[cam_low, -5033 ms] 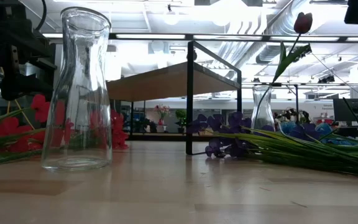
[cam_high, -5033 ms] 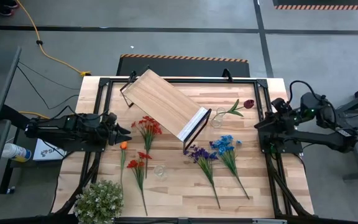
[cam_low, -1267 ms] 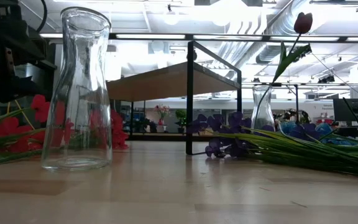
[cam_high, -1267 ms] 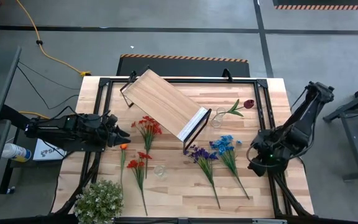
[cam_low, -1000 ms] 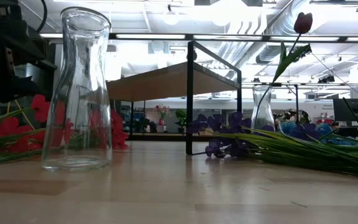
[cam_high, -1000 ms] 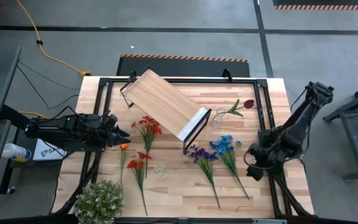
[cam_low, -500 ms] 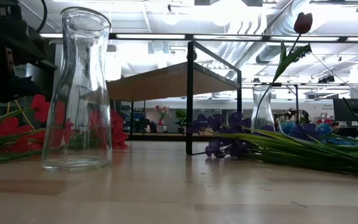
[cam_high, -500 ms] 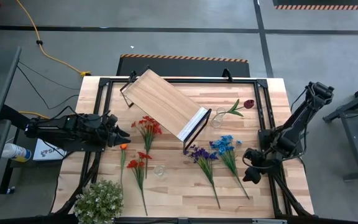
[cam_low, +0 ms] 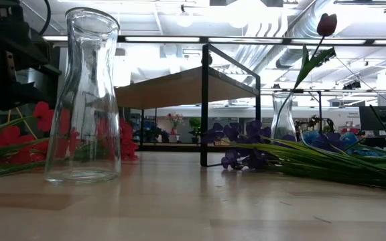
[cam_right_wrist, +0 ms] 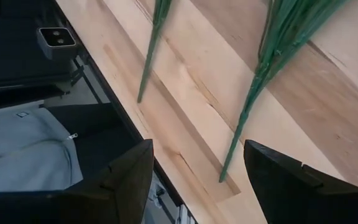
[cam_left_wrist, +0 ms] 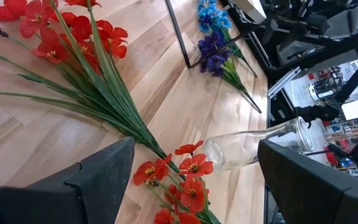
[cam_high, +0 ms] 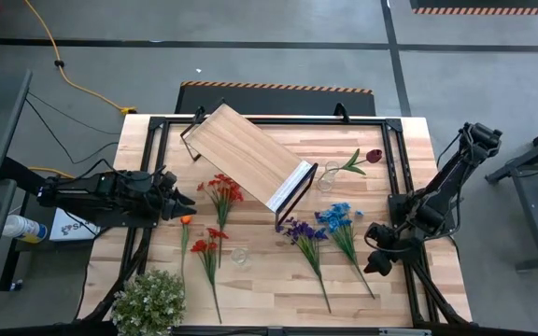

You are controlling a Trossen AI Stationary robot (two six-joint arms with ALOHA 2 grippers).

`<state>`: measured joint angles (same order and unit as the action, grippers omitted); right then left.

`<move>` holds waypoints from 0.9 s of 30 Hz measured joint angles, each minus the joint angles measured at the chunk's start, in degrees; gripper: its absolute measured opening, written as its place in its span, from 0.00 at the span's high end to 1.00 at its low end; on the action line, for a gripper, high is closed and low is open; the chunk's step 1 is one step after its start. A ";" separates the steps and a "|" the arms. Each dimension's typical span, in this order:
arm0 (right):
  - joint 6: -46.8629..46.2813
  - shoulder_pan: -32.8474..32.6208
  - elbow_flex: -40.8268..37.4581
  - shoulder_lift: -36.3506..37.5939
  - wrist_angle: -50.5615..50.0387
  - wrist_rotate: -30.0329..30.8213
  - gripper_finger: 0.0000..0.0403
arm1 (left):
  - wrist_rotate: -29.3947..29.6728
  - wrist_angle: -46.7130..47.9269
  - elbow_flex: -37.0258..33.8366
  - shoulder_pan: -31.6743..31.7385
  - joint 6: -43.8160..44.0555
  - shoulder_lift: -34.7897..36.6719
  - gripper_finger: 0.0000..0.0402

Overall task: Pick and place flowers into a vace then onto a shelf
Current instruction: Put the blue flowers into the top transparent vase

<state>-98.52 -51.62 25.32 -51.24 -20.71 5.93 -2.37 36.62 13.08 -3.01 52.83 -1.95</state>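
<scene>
Over the last few seconds the right hand point(cam_high: 374, 264) has swung from the bench's point(cam_high: 269, 285) far right edge down toward the stem end of the blue flowers point(cam_high: 341, 219), and it now hangs just past that stem tip, fingers spread and holding nothing. Its wrist view shows two green stems point(cam_right_wrist: 263, 68) lying on the wood just ahead of the spread fingers point(cam_right_wrist: 125, 174), not touching them.

At the opposite side the left hand point(cam_high: 181, 198) waits low over the bench, fingers apart and empty, with the orange flower point(cam_high: 186, 220) just beside it and a red bunch point(cam_high: 222, 190) right in front. A second red sprig point(cam_high: 206, 246) lies a little farther off.

Two glass containers are on the bench. One small clear vase point(cam_high: 240, 257), near the second red sprig, holds nothing. The other vase point(cam_high: 326, 178), well away from both hands and beside the shelf's point(cam_high: 247, 154) black end bracket, holds the dark red flower point(cam_high: 373, 156), whose stem leans out toward the right hand's side. The purple flowers point(cam_high: 300, 232) lie flat between the shelf and the blue ones. A bushy pale plant point(cam_high: 149, 301) sits at the bench corner on the left hand's side.
</scene>
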 joint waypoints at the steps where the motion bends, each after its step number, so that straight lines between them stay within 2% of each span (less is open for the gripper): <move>1: -0.02 0.00 0.00 0.00 0.56 0.03 0.40 | 0.01 0.00 0.00 0.00 0.00 -0.01 0.06; 12: 0.83 0.00 0.02 0.00 9.24 0.35 0.40 | 0.04 0.02 0.00 0.00 -0.01 -0.01 0.06; 20: 0.31 0.23 0.02 0.00 9.82 1.15 0.40 | 0.06 1.78 0.00 0.00 0.01 0.02 0.06; 27: -0.58 4.53 0.09 0.00 7.42 -0.65 0.42 | 0.04 2.56 0.00 -0.02 0.00 -0.01 0.06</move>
<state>-99.11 -47.08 25.41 -51.24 -13.28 5.28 -2.33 39.18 13.08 -3.03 52.84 -1.96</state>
